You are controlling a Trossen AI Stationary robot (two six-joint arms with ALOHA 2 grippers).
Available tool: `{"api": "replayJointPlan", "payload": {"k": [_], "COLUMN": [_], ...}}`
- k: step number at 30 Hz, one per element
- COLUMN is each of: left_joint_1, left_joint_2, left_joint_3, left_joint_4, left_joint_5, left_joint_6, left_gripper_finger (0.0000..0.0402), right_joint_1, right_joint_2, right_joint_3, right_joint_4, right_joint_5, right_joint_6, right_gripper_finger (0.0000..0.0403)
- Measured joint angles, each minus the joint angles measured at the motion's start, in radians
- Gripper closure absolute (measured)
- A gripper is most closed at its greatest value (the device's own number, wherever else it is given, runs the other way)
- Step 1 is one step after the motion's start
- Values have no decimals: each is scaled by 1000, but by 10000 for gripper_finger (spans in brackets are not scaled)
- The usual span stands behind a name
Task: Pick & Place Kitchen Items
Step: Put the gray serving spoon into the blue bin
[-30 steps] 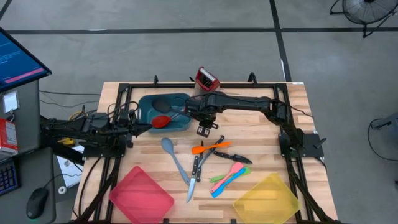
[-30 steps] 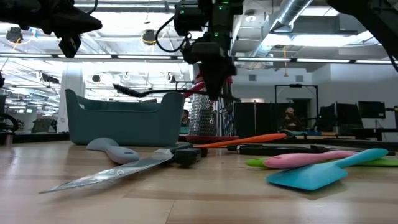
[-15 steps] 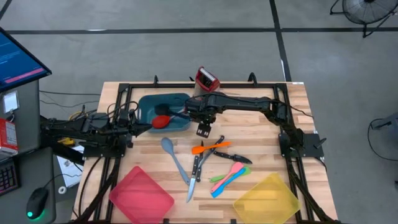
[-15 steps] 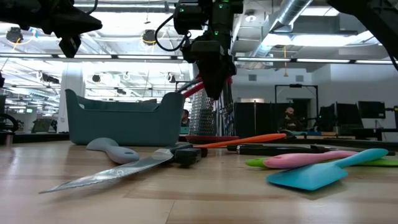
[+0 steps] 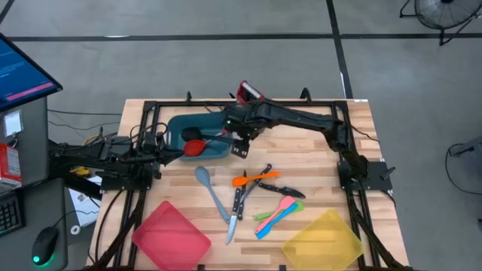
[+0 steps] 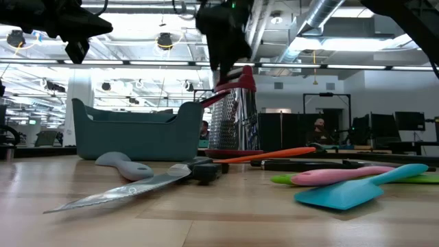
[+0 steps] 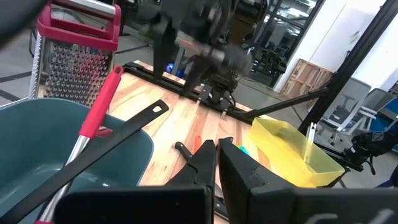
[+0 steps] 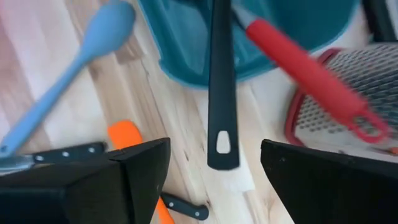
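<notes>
- While the right pincer (image 5: 239,145) hangs above the near edge of the teal tray (image 5: 175,129), its two fingers stand wide apart and hold nothing.
- Directly under this pincer the black ladle (image 8: 219,81) and the red spoon (image 8: 298,65) lie in the teal tray, with both handles sticking out over the tray wall.
- Just beside the red spoon handle, behind the pincer, stands the steel grater (image 5: 249,93) with a red top.
- Below the pincer, on the bare surface (image 5: 316,150), the grey-blue spoon (image 5: 209,188) lies, with one steel knife (image 5: 233,218) beside it.
- Near them, an orange utensil (image 5: 252,179) crosses another black-handled knife (image 5: 257,178).
- Farther from the pincer, toward the yellow tray (image 5: 324,241), the pink (image 5: 280,208), green (image 5: 265,215) and blue (image 5: 275,220) plastic utensils lie close together.
- At the opposite front corner of the surface the red tray (image 5: 172,235) lies.
- On the other side of the teal tray, the left pincer (image 7: 217,149) waits high above the surface, and its fingers are closed with nothing between them.
</notes>
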Motion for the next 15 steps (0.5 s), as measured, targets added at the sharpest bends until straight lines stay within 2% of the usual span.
{"api": "replayJointPlan", "payload": {"k": [2,5,11,15], "left_joint_1": [0,0,0,0], "left_joint_2": [0,0,0,0], "left_joint_3": [0,0,0,0], "left_joint_4": [0,0,1,1], "left_joint_5": [0,1,1,1], "left_joint_6": [8,11,12,11], "left_gripper_finger": [400,400,400,400], "right_joint_1": [3,20,105,199], "right_joint_2": [-1,-62,-118,-110], "right_joint_3": [52,17,14,14], "right_joint_4": [-42,-82,-210,-208], "right_joint_5": [13,31,77,140], "right_joint_6": [17,81,375,469], "right_gripper_finger": [144,144,144,143]}}
